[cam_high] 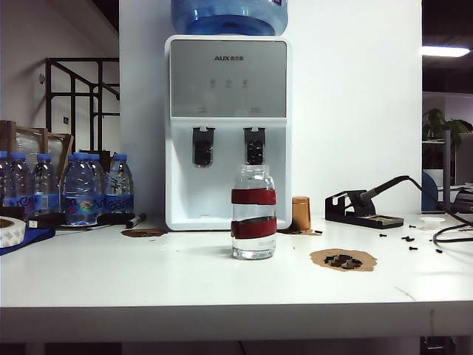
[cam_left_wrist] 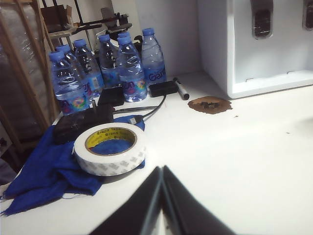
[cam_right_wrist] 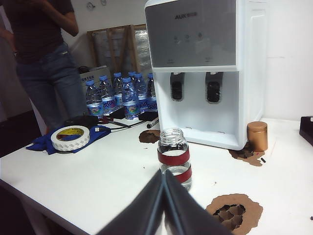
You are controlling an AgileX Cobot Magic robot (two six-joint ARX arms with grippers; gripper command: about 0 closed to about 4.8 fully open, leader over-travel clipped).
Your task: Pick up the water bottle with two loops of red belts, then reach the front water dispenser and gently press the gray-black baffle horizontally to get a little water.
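The water bottle (cam_high: 253, 211), clear with two dark-red bands, stands upright mid-table in front of the white water dispenser (cam_high: 228, 133). Two gray-black baffles (cam_high: 203, 146) (cam_high: 254, 145) hang under the dispenser's gray panel. In the right wrist view the water bottle (cam_right_wrist: 174, 156) stands just beyond my right gripper (cam_right_wrist: 163, 172), which is shut and empty, and the dispenser (cam_right_wrist: 203, 68) rises behind it. My left gripper (cam_left_wrist: 161, 169) is shut and empty over bare table, near a tape roll (cam_left_wrist: 110, 148). Neither gripper appears in the exterior view.
Several blue-capped bottles (cam_high: 74, 188) stand at the left with a blue cloth (cam_left_wrist: 49, 169). A copper can (cam_high: 301, 213), a brown honeycomb pad (cam_high: 343, 259) and a soldering stand (cam_high: 363, 208) sit to the right. A person (cam_right_wrist: 41, 58) stands beyond the table.
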